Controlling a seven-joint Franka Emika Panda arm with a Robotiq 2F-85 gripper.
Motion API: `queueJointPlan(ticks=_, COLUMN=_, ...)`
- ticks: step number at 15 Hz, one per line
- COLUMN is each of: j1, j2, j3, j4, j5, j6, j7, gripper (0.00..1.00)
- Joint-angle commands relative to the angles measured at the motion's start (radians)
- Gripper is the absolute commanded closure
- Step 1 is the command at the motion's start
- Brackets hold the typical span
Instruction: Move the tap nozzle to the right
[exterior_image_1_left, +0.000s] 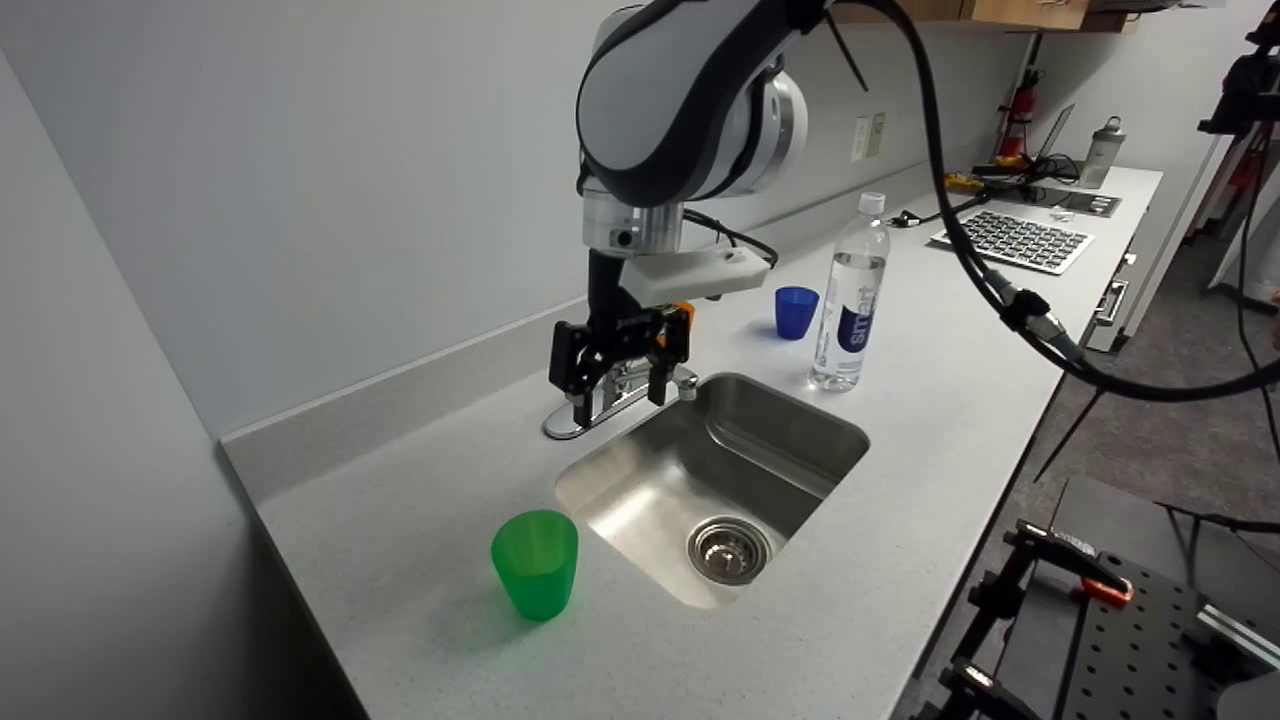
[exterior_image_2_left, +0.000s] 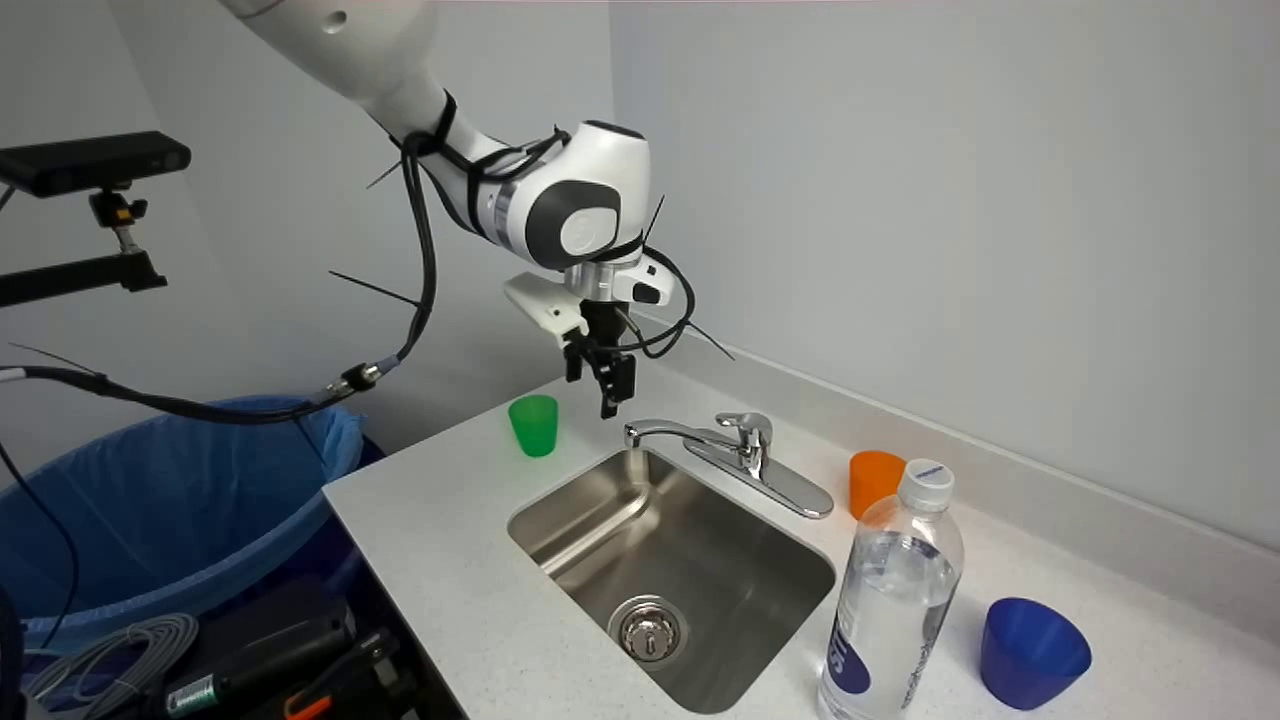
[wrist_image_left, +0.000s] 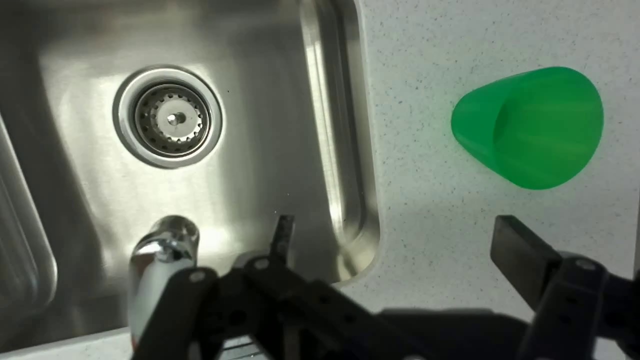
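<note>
claw spread apart, tap nozzle partly hidden behind it in wrist view

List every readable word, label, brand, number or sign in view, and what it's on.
"smart": on the bottle, running up its side, in an exterior view.
Rest of the bottle's print: too small or blurred to read.
Mark on the bottle's cap: unreadable.
White-and-green label on a black tool: too small to read.
No readable numbers or signs.
</note>
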Motion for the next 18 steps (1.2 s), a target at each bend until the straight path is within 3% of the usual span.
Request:
queueJointPlan(ticks=1, j1=0.025, j2=0.043, j3=-0.009, j4=0.026, j5=-0.040, j6=0.035, j7=0.068, gripper=0.00)
queueJointPlan(ticks=2, j1=0.025, j2=0.047, j3=-0.011, j4=0.027, j5=-0.042, j6=0.037, j7=0.075, gripper=0.00)
queueJointPlan(ticks=3, j1=0.024, j2=0.050, j3=-0.012, j4=0.027, j5=-0.041, j6=0.038, j7=0.082, gripper=0.18)
queueJointPlan(ticks=13, j1=0.008, j2=0.045, j3=-0.032, j4=0.036, j5=-0.028, j6=0.046, j7=0.108, gripper=0.95)
queueJointPlan(ticks=14, j1=0.006, j2=0.045, j3=-0.036, j4=0.037, j5=-0.028, j6=0.046, j7=0.110, gripper=1.00)
queueJointPlan(ticks=18, j1=-0.007, j2=0.034, j3=-0.054, j4=0.027, j5=-0.024, j6=0.050, j7=0.111, gripper=1.00)
